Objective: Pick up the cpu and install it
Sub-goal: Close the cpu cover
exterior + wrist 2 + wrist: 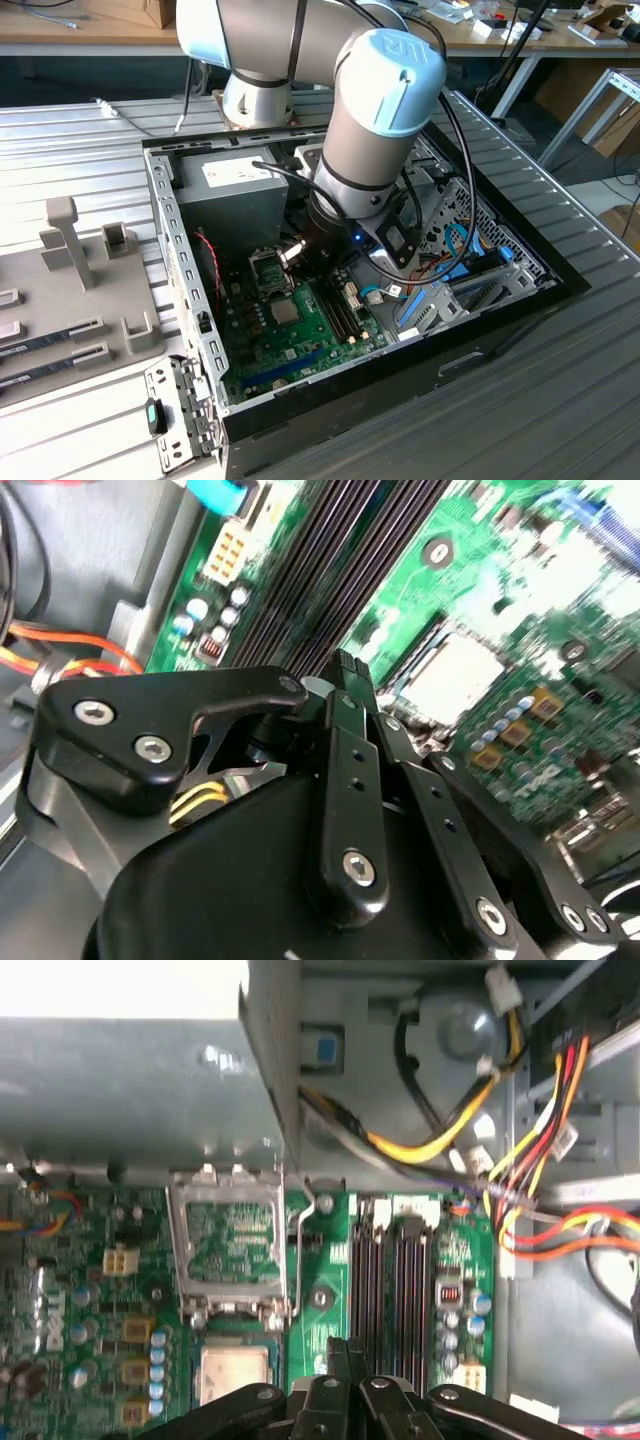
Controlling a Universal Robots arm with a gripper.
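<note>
The fingers (pixel 345 670) are pressed together with nothing between them, poised over the motherboard (pixel 330 1260) beside the black memory slots (pixel 395 1290). The cpu (pixel 233 1372) lies flat in its socket just to one side of the fingertips (silvery top up), the hinged socket frame (pixel 228 1245) standing open beyond it. All sits inside the computer case (pixel 185 290) on the table (pixel 560 380).

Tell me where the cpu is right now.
The cpu lies flat on the green motherboard inside the open computer case, beside the memory slots and next to the raised socket frame; the tool is nearby.
</note>
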